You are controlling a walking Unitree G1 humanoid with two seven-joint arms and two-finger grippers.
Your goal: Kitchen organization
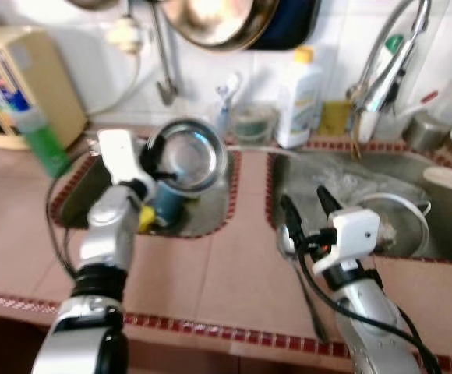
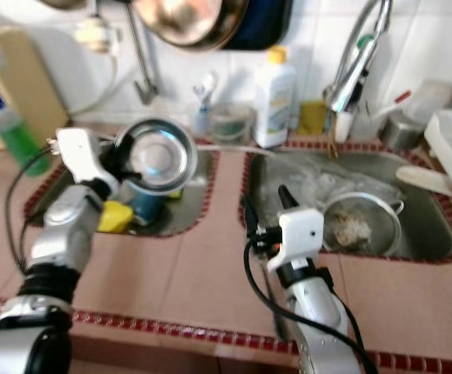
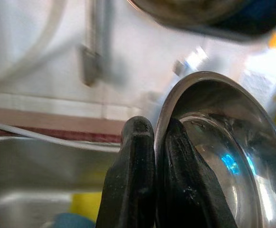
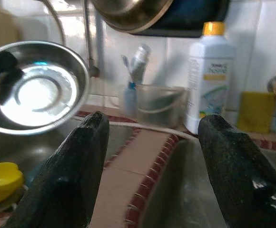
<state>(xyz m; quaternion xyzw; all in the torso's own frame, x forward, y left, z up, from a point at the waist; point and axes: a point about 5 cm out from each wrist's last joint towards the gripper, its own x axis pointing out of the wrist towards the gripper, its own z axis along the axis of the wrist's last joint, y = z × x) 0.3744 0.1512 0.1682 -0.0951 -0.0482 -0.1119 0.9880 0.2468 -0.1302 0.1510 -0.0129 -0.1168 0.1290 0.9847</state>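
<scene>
Steel bowl pinched at its rim by left hand over left sink; right hand wide open, empty, above worktop.

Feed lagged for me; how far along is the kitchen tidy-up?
In hand: left end effector pinches the steel bowl by its rim above the left sink. Nothing looks put away yet. Left: yellow sponge, strainer in the right sink. Right end effector hangs open.
</scene>
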